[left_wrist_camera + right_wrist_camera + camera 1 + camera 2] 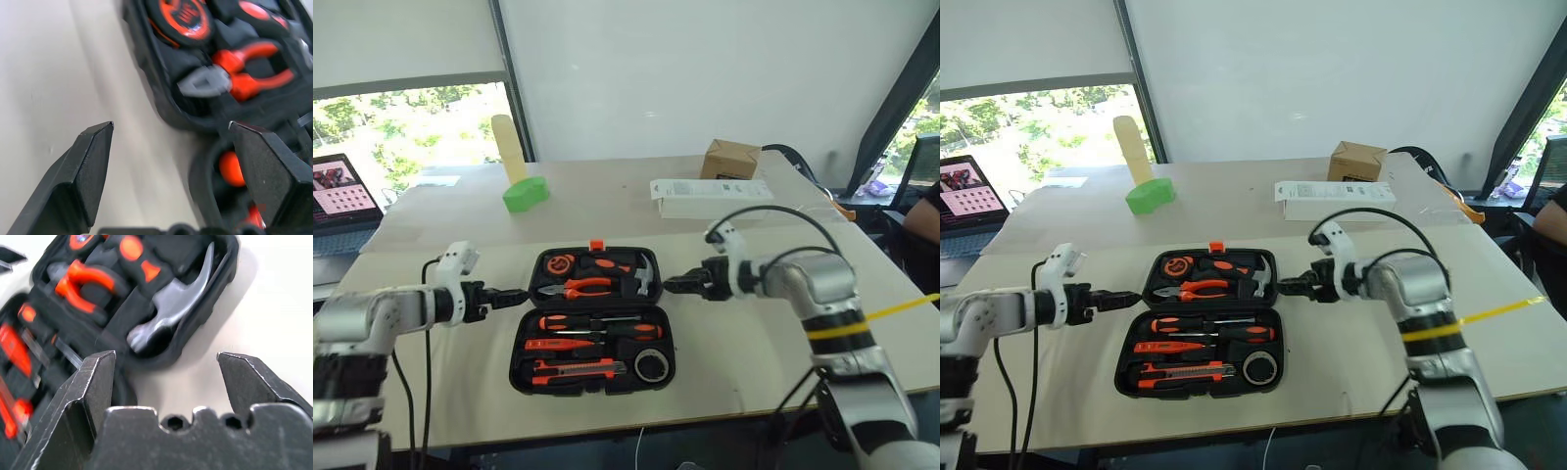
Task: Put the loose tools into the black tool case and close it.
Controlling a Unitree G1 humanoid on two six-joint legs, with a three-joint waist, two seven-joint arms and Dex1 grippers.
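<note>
Looking down on the desk, we see the black tool case lying wide open near the front edge, about midway along it. Both screwdrivers, the utility knife and the black tape roll sit in slots in its front half; pliers and a hammer fill the rear half. Our left end effector hovers just beside the case's left edge, fingers spread and empty. Our right end effector hovers just beside the right edge, fingers likewise released, grasping nothing.
</note>
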